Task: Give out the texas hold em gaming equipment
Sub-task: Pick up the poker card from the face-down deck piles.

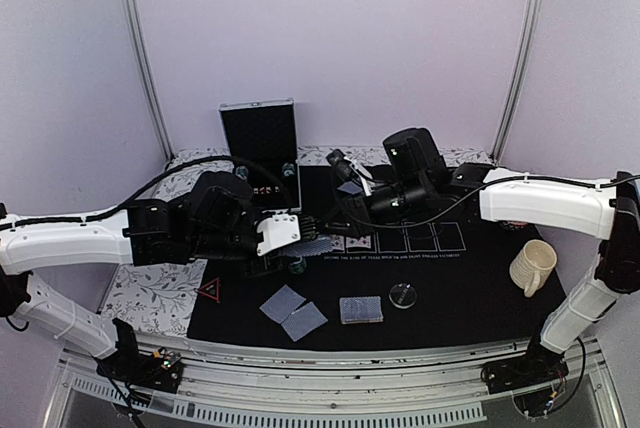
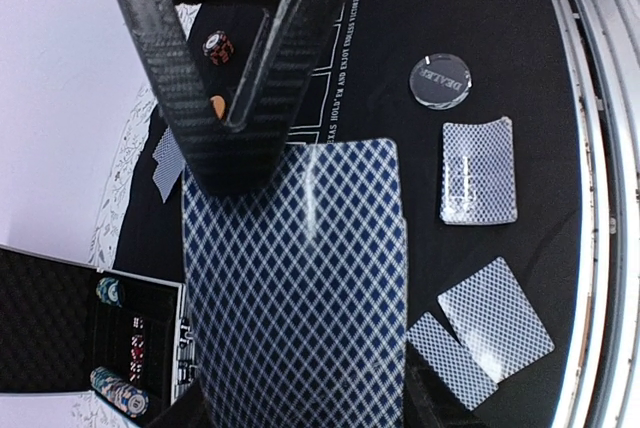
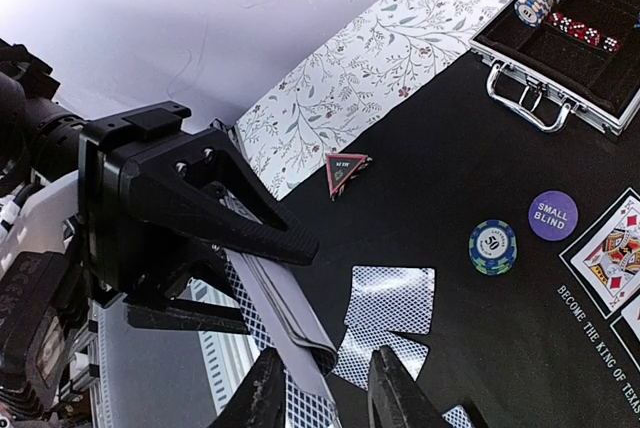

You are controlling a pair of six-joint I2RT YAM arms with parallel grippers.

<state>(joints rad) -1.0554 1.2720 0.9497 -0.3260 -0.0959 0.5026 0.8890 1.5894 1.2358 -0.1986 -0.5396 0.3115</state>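
My left gripper [image 1: 303,236] is shut on a deck of playing cards [image 2: 300,288] with blue diamond backs, held flat above the black mat [image 1: 470,288]. My right gripper [image 3: 330,393] stands open at the deck's free end, its jaws on either side of the deck's corner. Two single cards [image 1: 291,312] lie face down near the front, beside a small stack [image 1: 361,309]. The clear dealer disc [image 2: 440,81] lies by that stack. A red triangle marker [image 3: 346,170] lies at the mat's left edge. A green-blue chip [image 3: 493,246] and a purple small-blind disc [image 3: 553,215] lie nearby.
An open metal case [image 1: 260,143] with chips and dice stands at the back left. A cream mug [image 1: 532,266] sits on the mat's right side. Face-up cards [image 3: 612,248] lie in the printed rectangles. A red-black chip [image 2: 218,46] and an orange one [image 2: 217,106] lie by them.
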